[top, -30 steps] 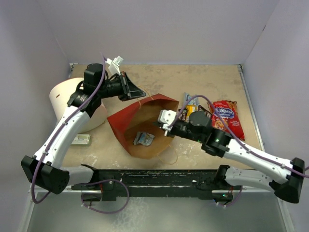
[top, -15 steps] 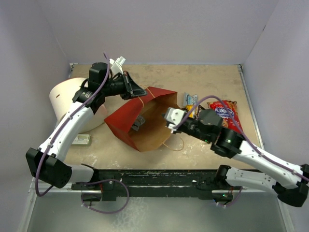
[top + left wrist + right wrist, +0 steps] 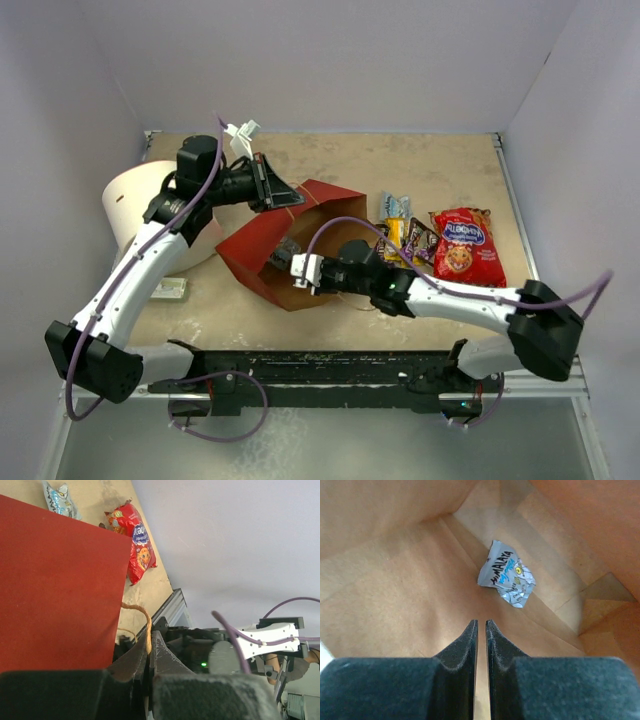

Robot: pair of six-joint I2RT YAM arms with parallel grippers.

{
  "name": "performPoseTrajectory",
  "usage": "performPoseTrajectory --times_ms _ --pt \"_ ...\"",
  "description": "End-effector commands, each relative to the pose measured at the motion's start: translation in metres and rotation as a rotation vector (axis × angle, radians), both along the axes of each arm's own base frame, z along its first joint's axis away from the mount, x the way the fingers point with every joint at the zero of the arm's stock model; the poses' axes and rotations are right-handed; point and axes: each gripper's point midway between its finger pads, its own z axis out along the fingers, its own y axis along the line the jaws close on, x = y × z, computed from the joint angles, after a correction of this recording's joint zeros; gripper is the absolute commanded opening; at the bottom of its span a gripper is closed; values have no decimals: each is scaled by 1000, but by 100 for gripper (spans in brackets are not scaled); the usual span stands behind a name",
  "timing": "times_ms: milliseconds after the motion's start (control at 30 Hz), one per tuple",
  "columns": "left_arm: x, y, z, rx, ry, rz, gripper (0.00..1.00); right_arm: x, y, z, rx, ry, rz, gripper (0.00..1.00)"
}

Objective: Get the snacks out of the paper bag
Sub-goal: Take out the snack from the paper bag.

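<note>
Obs: right gripper [image 3: 481,625] sits inside the paper bag [image 3: 250,245], jaws nearly together, nothing held. The light-blue packet [image 3: 508,580] lies on the brown inner wall ahead, up-right of the tips, long axis diagonal. The left gripper [image 3: 150,642] pinches the string handle [image 3: 143,617]. Right arm is nearer.

- I see the paper bag [image 3: 250,245] red outside, plain brown inside.
- The packet [image 3: 508,575] in it reads pale silvery blue to me, with dark and blue lettering.
- Cookie bag [image 3: 464,247]: red with blue lettering.
- Tub [image 3: 125,205]: white.
</note>
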Motion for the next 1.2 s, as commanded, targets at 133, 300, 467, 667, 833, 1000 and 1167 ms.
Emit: performPoseTrajectory --times_ms 133,300,467,667,833,1000,1167 --pt "-19 4 11 15 -95 -42 0 26 39 -34 -107 -98 102 28" --pt "-26 1 6 19 -88 -63 0 41 56 -51 -97 -112 77 50" --pt "-31 -1 7 11 -78 -68 0 60 64 -71 -170 -188 71 60" --pt "-36 -2 9 12 -61 -84 0 84 78 -70 -147 -295 26 67" --pt "-39 -1 15 22 -65 -97 0 103 99 -68 -143 -375 18 67" --pt "-39 -1 13 39 -52 -103 0 98 116 -82 -177 -470 160 66" --pt "-38 0 8 57 -25 -98 0 104 127 -93 -194 -476 178 59"
